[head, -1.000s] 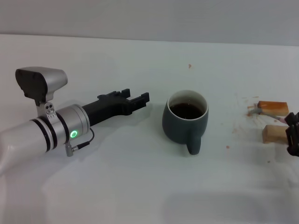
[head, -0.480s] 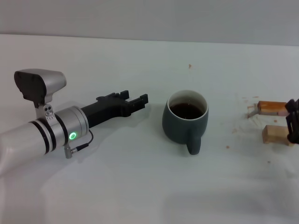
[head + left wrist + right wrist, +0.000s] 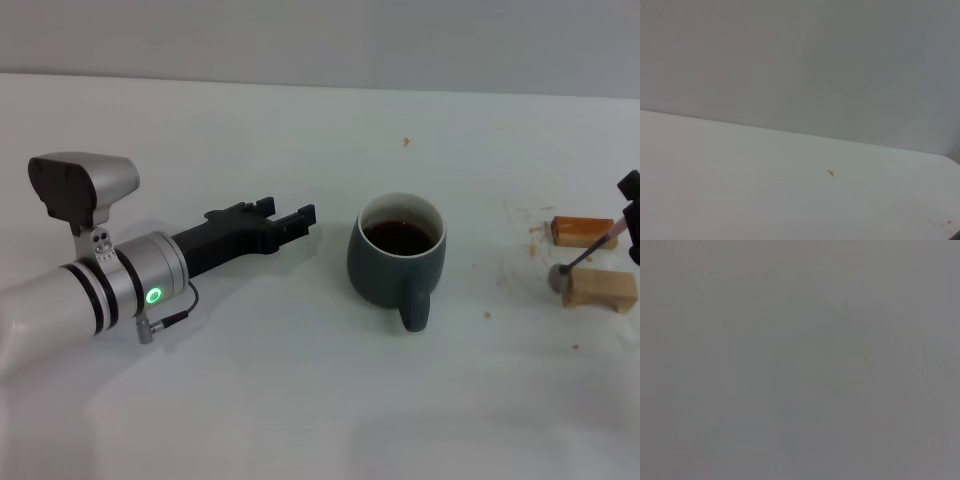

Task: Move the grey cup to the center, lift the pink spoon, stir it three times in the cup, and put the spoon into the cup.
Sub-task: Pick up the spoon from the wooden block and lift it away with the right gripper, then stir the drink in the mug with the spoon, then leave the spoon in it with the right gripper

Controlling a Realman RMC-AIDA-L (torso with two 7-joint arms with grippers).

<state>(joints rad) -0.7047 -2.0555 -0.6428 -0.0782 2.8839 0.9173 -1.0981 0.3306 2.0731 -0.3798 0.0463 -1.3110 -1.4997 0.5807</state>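
Observation:
The grey cup (image 3: 397,258) stands mid-table in the head view, holding dark liquid, its handle turned toward the front edge. Left of it, a short gap away, my left gripper (image 3: 288,211) lies low over the table, open and empty. At the picture's right edge my right gripper (image 3: 632,218) is shut on the handle of the pink spoon (image 3: 603,243). The spoon hangs tilted, its metal bowl low beside the nearer wooden block. Neither wrist view shows the cup or the spoon.
Two wooden blocks sit at the right: an orange-brown block (image 3: 583,231) farther back and a tan block (image 3: 600,289) nearer. Small brown stains (image 3: 407,142) dot the white table (image 3: 300,380). A grey wall runs behind the table's far edge.
My right gripper has risen along the right edge, taking the spoon up off the blocks so that it now hangs tilted. The left arm has drawn back slightly from the cup.

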